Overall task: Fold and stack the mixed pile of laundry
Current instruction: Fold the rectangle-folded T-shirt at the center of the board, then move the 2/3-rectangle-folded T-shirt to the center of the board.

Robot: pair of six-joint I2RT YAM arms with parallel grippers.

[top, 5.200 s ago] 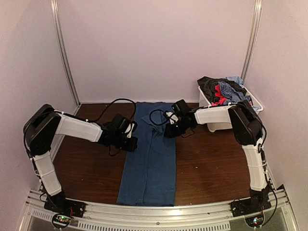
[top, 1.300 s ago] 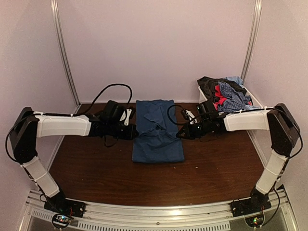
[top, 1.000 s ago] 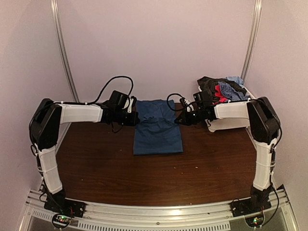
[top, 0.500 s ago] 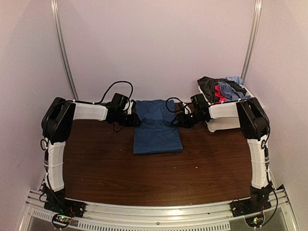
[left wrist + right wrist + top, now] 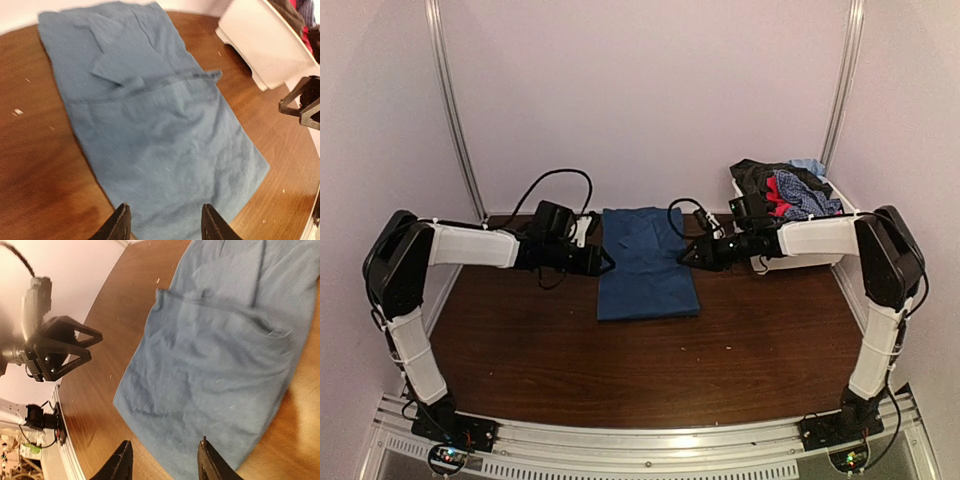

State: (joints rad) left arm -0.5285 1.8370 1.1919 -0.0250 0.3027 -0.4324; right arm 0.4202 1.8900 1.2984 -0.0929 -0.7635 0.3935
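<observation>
Just left of the white bin (image 5: 265, 50), the dark-blue shirt (image 5: 647, 265) lies flat on the desk (image 5: 650, 360), folded to half the long strip it was seconds ago. The left pincer (image 5: 607, 262) and right pincer (image 5: 683, 256) flank it, jaws now apart and empty after being shut a second back. More clothes (image 5: 785, 187) heap in the bin.

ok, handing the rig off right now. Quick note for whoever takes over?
Left gripper: open, empty, by the left edge of the dark-blue T-shirt.
Right gripper: open, empty, by its right edge.
The T-shirt lies partly folded, flat at the back centre of the table. The rest of the laundry pile is heaped in the white bin, back right.
Done: one garment partly folded.
Left: finish this one, fold the others and stack them.
</observation>
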